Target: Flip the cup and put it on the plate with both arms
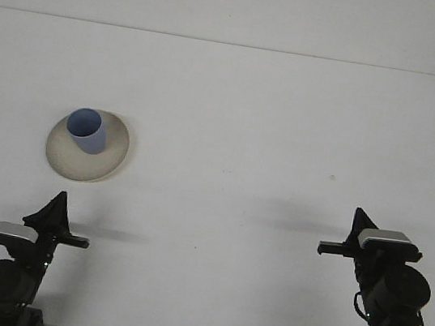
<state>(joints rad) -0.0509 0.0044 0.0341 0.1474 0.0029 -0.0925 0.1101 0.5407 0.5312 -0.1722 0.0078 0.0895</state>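
The light-blue plastic cup (86, 130) stands mouth-up on the round cream plate (113, 157), far left on the white desk (270, 138). Both arms sit near; their jaws are closed and empty. A stray nudge could tip it.
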